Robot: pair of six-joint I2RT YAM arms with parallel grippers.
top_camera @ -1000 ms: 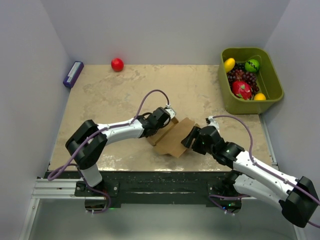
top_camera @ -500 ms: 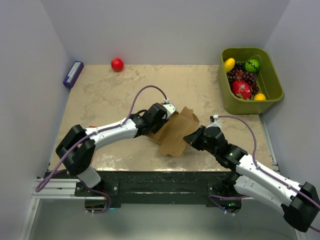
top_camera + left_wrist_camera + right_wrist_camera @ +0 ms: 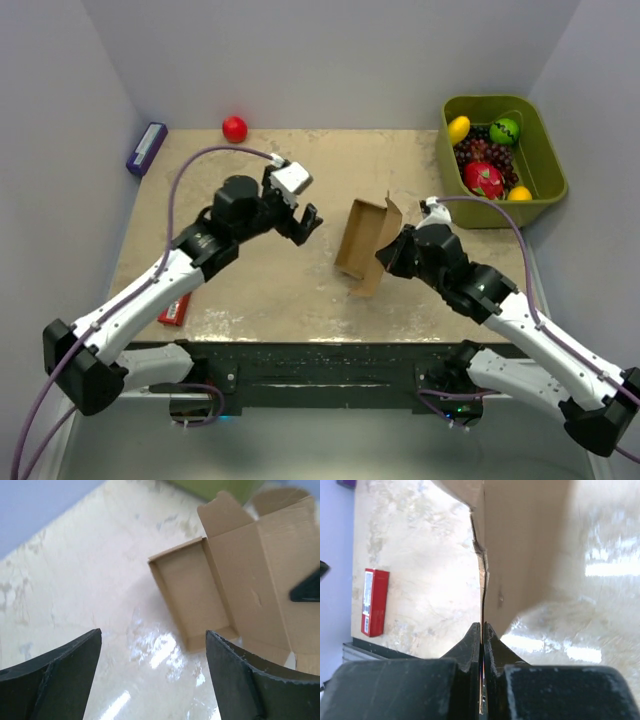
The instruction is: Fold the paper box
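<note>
Between the right jaws the paper box [image 3: 362, 238] sits pinched; left jaws gape, apart.

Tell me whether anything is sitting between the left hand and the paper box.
Nothing visible. Only bare table lies between the open left hand and the paper box, which the right hand pinches.

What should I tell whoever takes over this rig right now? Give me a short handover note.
Left gripper: jaws open, empty, apart from the paper box.
Right gripper: jaws shut on an edge of its open panel.
Paper box: right of the table's centre, between the arms.
Done: base formed into an open tray.
Left: fold the panel and flaps over, close it.
</note>
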